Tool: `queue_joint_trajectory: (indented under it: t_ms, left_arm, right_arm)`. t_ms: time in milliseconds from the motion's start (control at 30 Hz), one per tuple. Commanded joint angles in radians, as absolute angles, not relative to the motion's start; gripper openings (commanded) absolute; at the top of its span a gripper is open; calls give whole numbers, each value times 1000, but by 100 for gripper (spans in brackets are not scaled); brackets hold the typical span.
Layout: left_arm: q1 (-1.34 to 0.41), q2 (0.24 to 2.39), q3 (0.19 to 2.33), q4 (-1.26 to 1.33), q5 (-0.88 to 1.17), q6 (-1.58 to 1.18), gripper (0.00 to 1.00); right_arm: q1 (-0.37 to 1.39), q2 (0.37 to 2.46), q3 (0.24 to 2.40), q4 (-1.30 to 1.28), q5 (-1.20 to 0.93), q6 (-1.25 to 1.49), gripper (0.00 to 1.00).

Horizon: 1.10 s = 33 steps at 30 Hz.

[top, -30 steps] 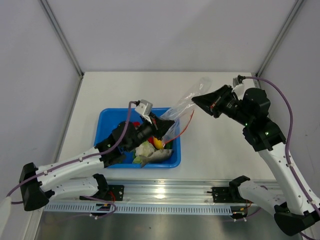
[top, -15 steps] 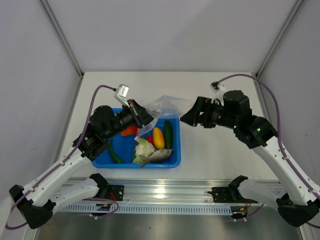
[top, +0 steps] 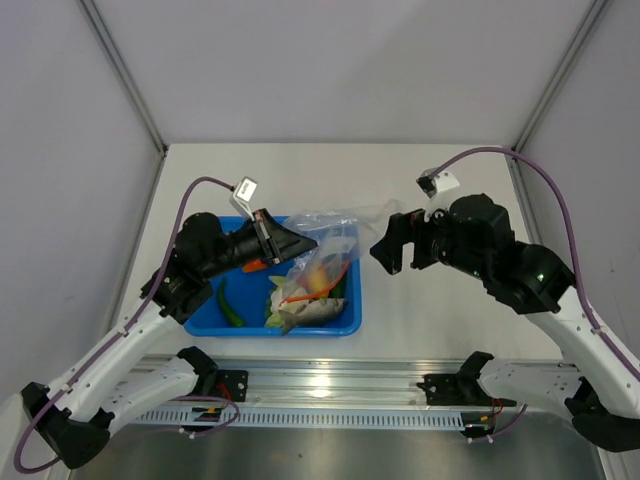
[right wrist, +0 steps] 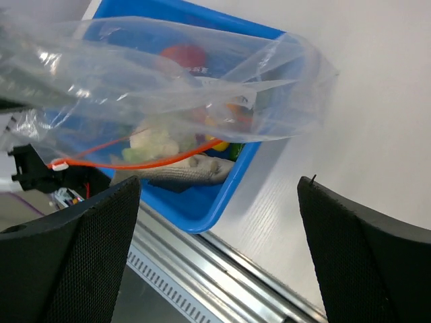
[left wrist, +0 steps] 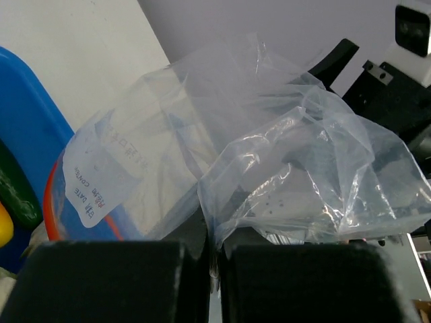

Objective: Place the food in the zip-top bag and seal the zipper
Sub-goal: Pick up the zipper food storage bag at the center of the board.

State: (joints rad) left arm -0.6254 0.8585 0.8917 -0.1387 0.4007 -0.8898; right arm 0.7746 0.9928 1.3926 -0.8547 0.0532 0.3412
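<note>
Top external view: the left gripper (top: 297, 240), jaws clenched on the crumpled zip-top bag (top: 330, 242), holds it over the blue tray (top: 212, 322) on the table, where the food (top: 315, 312) lies. The zipper (right wrist: 135, 161) hangs curved. The right gripper (top: 386, 246), jaws released, sits just beside the bag.

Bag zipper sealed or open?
Open. The zipper bows in a loose loop at the mouth of the bag, not pressed flat.
</note>
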Motion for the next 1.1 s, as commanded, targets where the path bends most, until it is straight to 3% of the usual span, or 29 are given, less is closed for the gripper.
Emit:
queue_joint_trajectory:
  t_ms: [0,167,333,567,667,1067]
  left_arm:
    - [-611,827,888,-124,425,-1017,1]
    - [-577,844,896,-121,416,-1219,1]
    - [-558,862,959,-227,384,-1346,1]
    - [-545,830,963,-321,334,-1548,1]
    - [-543,833,979,-334,342,-1592,1]
    - [-545,798,937,-331,368,-1703,1]
  right_arm:
    - [874,1005,1411,-842,1,236,99]
    - [1179,1064,1397,-862,431,215,98]
    - [1418,1081,1342,-802,592,155,97]
    - [1595,1094,1232,-625,739,54,91]
    - [1640,1109,1180,-549,810,5,91]
    - [1641,1161,1065,-250,960,-187,73]
